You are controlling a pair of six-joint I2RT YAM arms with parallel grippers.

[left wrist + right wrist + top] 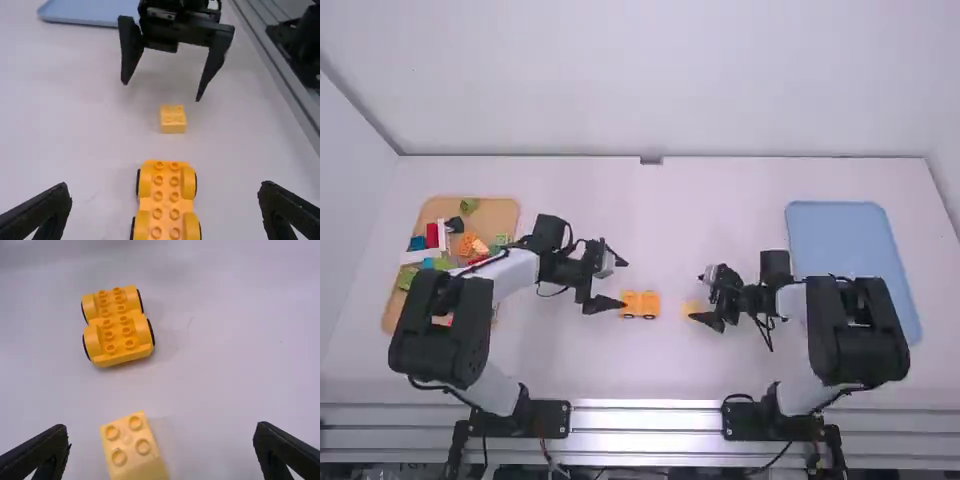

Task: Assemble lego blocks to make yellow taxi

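The orange-yellow wheeled base [640, 304] lies on the table just right of my left gripper [624, 283], which stands open beside it. A small pale yellow block [691, 307] sits by the open right gripper [699, 298]. In the left wrist view the base [166, 205] lies lengthwise between the spread fingers of the left gripper [165, 195], with the block [173, 119] farther off, near the other arm's fingers. In the right wrist view the block [131, 447] lies between the spread fingers of the right gripper [162, 435]; the base [118, 327] rests beyond it, studs up.
A tan tray [508, 212] with several coloured blocks stands at the left, partly behind the left arm. On the right is a blue tray [840, 240], partly covered by the right arm. A metal rail [645, 420] runs along the near table edge.
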